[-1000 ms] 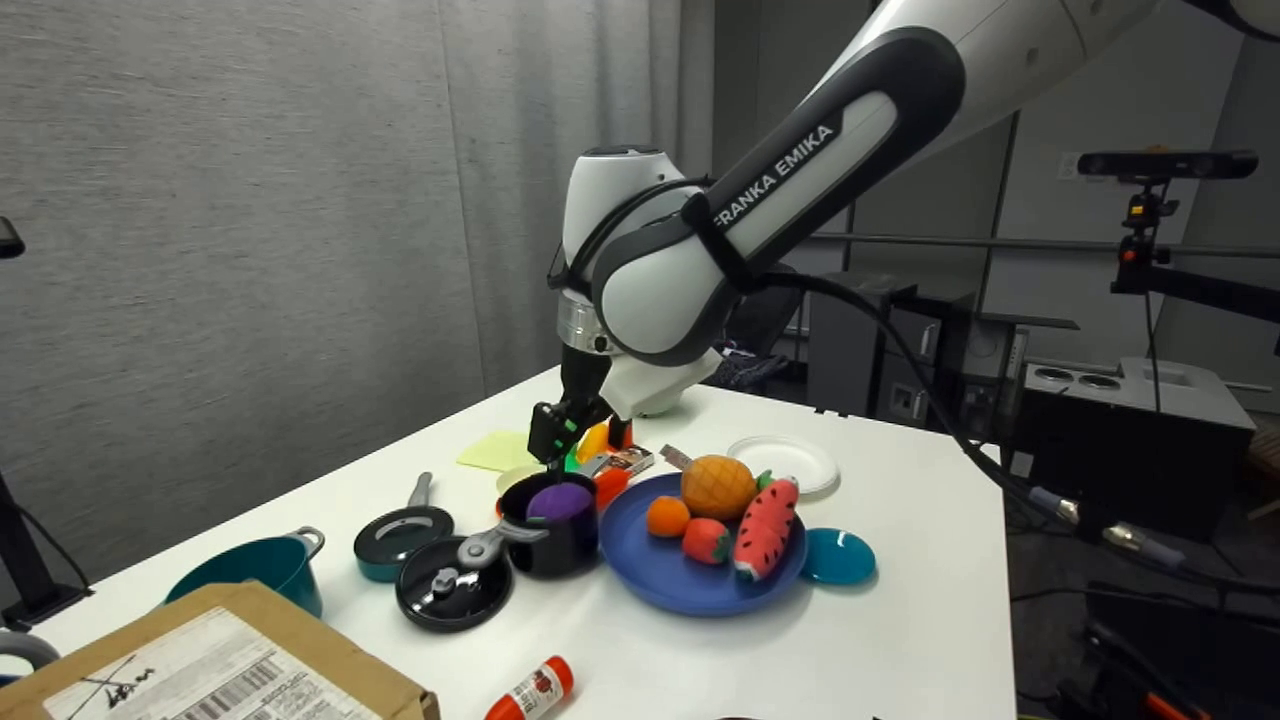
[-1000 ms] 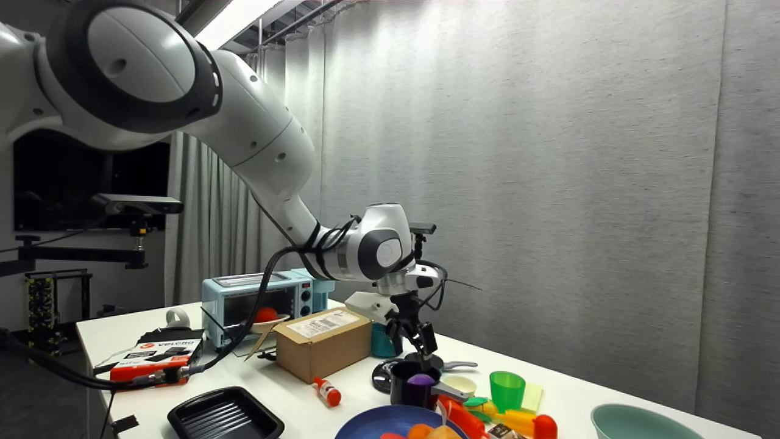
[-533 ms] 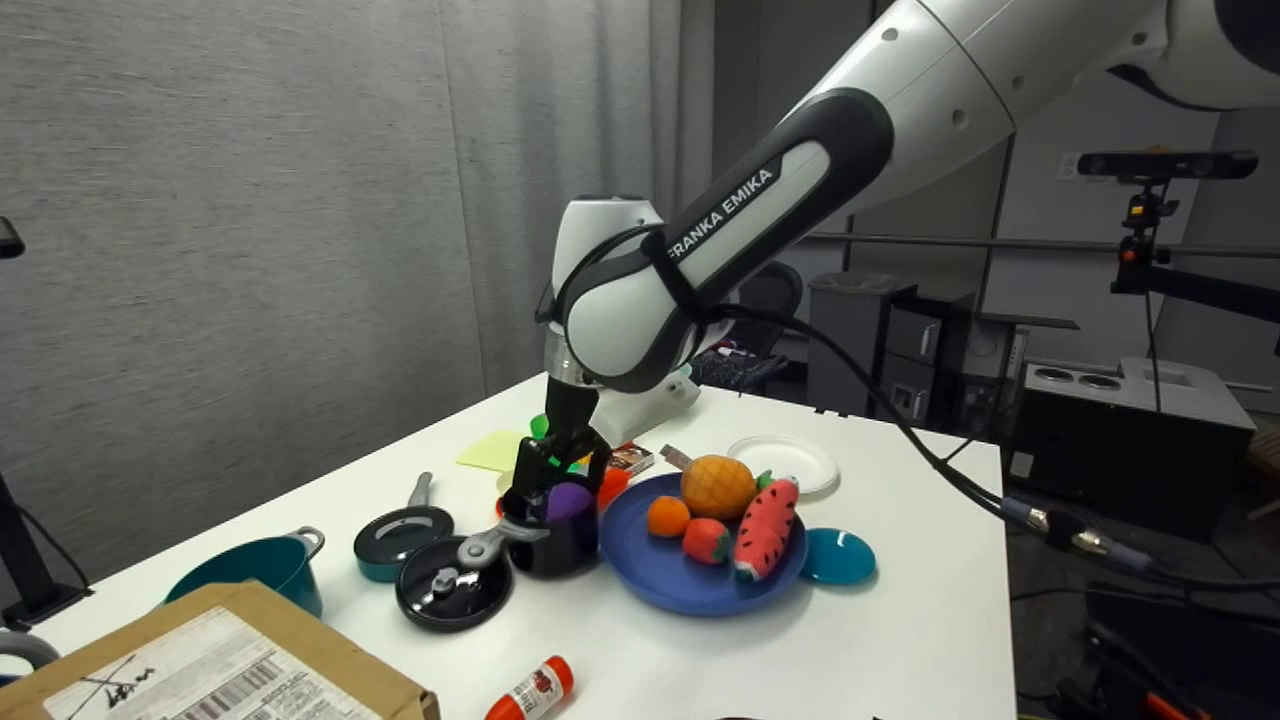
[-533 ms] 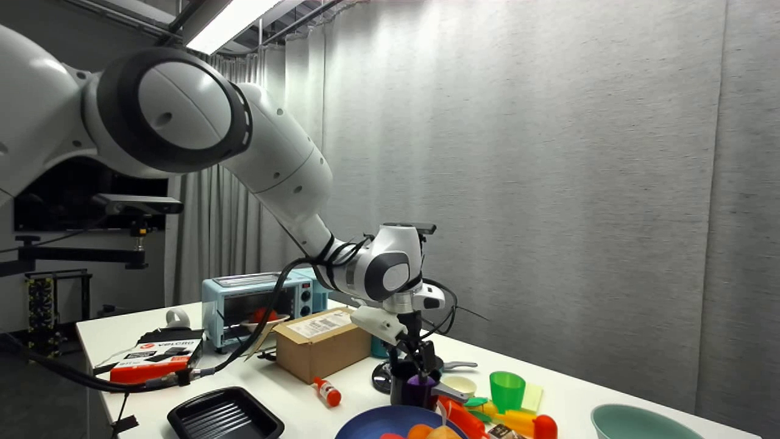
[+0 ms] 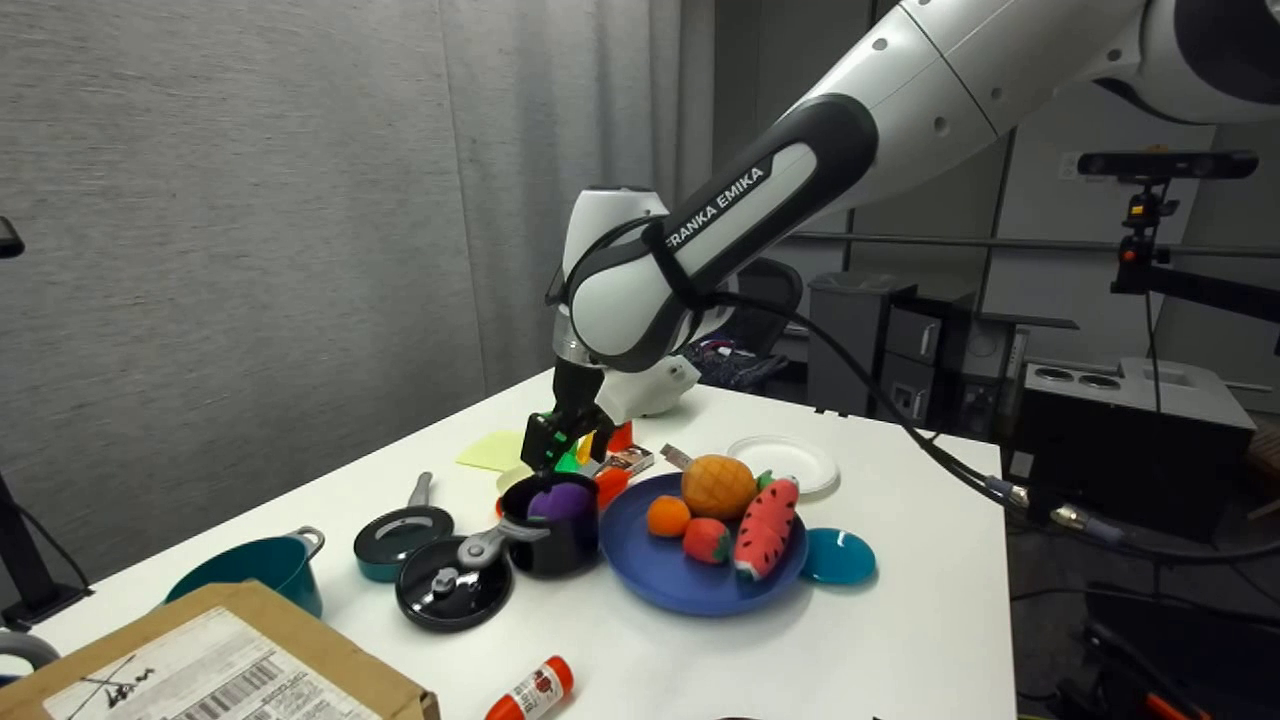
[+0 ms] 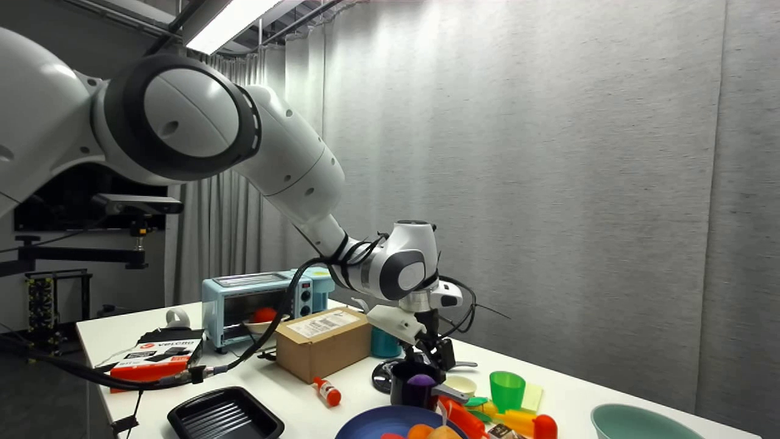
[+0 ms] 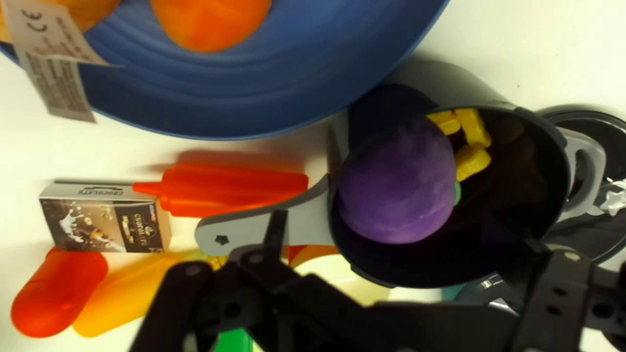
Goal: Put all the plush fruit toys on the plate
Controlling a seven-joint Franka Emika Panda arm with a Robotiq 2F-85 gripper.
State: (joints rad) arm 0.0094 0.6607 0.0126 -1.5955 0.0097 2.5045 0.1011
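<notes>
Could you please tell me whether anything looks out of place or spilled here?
The purple toy looks out of place: it sits in the black pot with yellow pieces, while four plush fruits lie on the plate. A red bottle lies on its side by the pot; no spill shows.

Two wide, one close
In both exterior views you look across the counter (image 5: 800, 660); your wrist view faces down; all share pot (image 5: 575, 550) and plate (image 5: 655, 572).
</notes>
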